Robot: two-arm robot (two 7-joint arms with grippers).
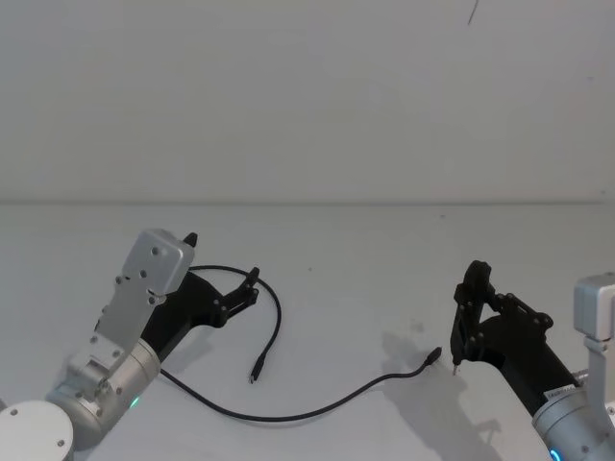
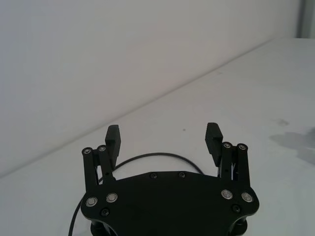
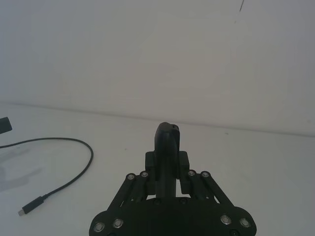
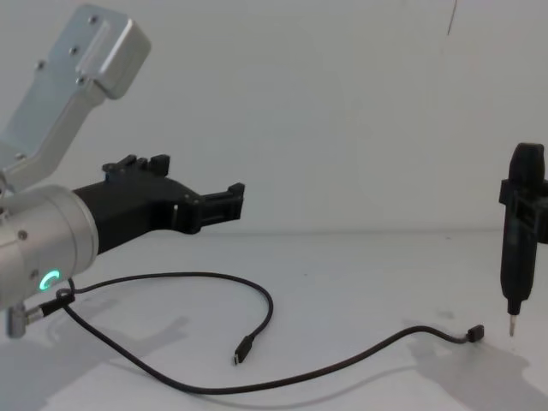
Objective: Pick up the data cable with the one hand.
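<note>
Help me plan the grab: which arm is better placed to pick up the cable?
Probably left: the left gripper hovers above the cable, fingers open; the right gripper is shut.

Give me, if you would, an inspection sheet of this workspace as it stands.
Surface: white table, faint shadows under both arms.
Job's things: data cable lies slack on the table in a loop and a long curve, both plugs free, not held.
Clutter: nothing seen.
Grippers: left gripper open, holding nothing, raised over the cable's loop; right gripper shut, upright on the right side, near the cable's far plug.
Cables: apart from the data cable, none seen.
Surroundings: plain white wall with a thin dark mark high on its right.
</note>
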